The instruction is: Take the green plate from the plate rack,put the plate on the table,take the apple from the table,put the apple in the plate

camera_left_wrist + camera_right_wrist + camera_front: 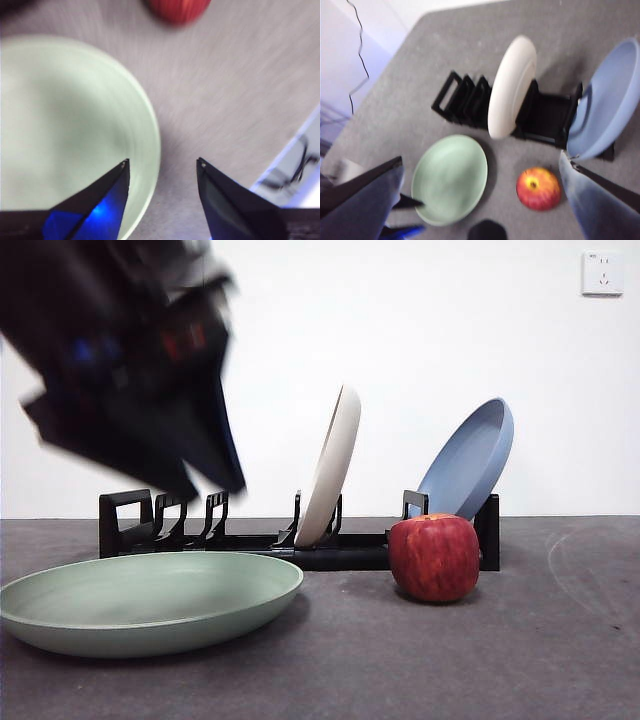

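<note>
The green plate lies flat on the table, in front of the plate rack. The apple stands on the table beside it, apart. The left gripper hangs above the plate's rim, jaws apart and empty. The right gripper is high above, jaws wide apart.

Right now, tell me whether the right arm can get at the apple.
Probably yes: the apple sits alone on the table, nothing over it, and the right gripper hangs open above.

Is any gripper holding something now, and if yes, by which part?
Nothing is held. The left gripper and the right gripper are both open and empty.
</note>
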